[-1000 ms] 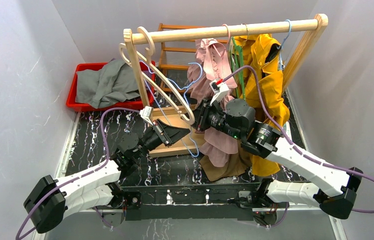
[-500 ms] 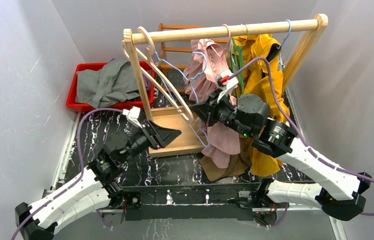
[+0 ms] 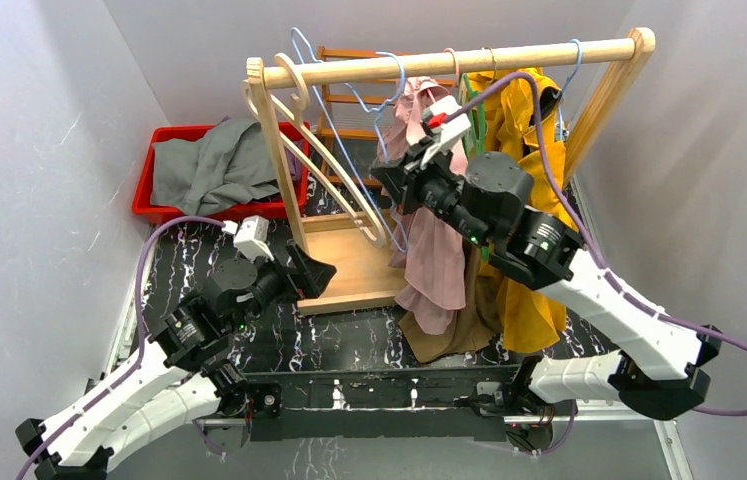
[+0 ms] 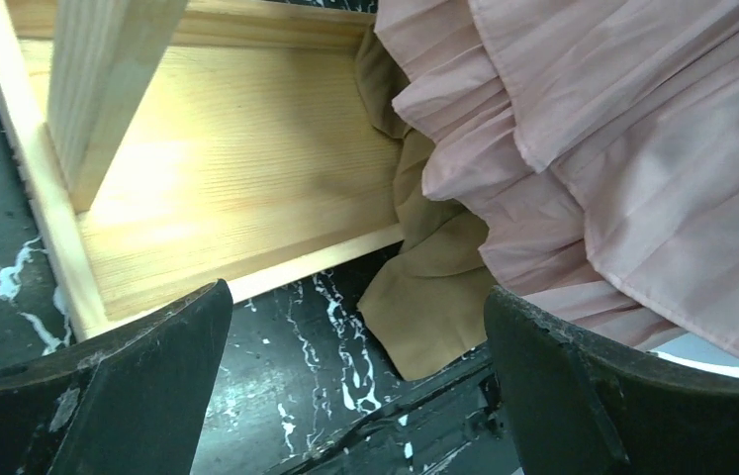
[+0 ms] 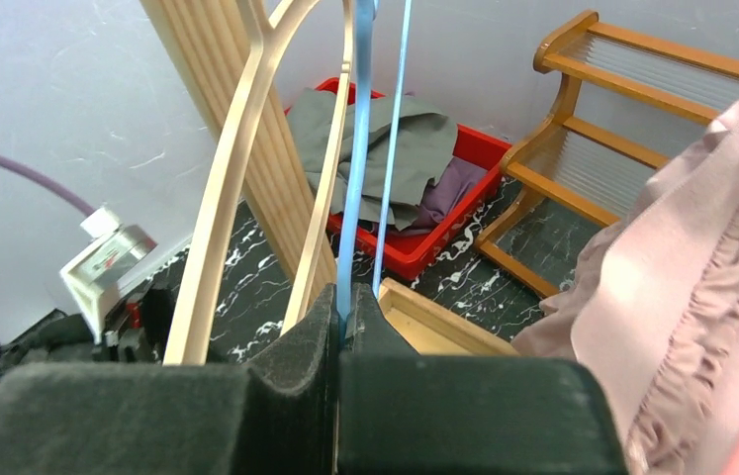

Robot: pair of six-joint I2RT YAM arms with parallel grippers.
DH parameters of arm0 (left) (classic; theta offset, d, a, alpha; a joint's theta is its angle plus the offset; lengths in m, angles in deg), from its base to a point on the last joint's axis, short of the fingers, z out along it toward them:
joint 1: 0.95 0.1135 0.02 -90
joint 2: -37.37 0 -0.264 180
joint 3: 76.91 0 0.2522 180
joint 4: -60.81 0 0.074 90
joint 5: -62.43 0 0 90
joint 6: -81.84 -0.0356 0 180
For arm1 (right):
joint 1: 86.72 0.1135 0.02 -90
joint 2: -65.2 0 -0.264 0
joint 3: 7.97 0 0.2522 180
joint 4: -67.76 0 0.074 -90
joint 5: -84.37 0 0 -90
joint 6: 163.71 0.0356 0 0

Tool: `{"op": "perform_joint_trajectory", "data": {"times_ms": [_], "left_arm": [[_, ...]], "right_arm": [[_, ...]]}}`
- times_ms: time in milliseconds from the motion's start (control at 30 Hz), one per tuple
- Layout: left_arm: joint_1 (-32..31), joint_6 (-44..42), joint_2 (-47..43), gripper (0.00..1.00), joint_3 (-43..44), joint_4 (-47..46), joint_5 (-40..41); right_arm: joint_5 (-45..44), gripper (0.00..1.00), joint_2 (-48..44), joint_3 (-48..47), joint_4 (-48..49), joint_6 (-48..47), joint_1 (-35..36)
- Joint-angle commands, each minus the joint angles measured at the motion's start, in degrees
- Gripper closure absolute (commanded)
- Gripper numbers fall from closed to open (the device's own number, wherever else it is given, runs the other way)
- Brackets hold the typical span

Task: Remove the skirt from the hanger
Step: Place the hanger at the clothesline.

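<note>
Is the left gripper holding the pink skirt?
No, the left gripper is wide open and empty; the pink skirt hangs beyond it.

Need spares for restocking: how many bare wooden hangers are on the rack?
1: one wooden hanger hangs at the rail's left end; more may hide behind the garments.

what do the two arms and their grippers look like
The left arm and right arm have white shell links and black round joints. A purple cable loops along each. A white camera box sits on each wrist. The left gripper and right gripper are matte black; the fingers are broad, wedge-shaped and scuffed.
</note>
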Motion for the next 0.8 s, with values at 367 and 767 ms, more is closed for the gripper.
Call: {"op": "perform_joint_trajectory", "data": {"times_ms": [367,767], "left_arm": [[-0.2,-3.5,-1.9,0.02,4.0,5.8,5.1],[-0.2,-3.4,-0.7,0.02,4.9,6.0,4.7]], "right_arm": [[1.8,1.00,12.2,-9.0,5.0,2.3,0.1],[1.7,0.70,12.7,-8.3,1.1,2.5,0.1]]}}
